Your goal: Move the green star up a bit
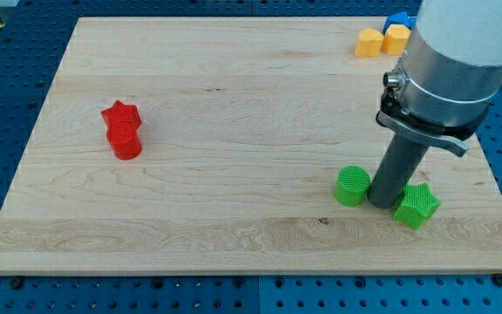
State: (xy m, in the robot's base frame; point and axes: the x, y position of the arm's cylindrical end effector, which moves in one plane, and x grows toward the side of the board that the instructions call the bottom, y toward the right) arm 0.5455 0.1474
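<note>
The green star (417, 206) lies near the view's bottom right of the wooden board (234, 131). A green cylinder (352, 186) sits just to its left. My tip (383, 201) rests on the board between the two, touching or nearly touching the star's left side and close to the cylinder's right side. The dark rod rises from there into the grey arm body at the view's top right.
A red star (120, 114) and a red cylinder (126, 140) sit together at the view's left. Two yellow blocks (369, 42) (396, 38) and a blue block (398, 19) lie at the top right, partly behind the arm.
</note>
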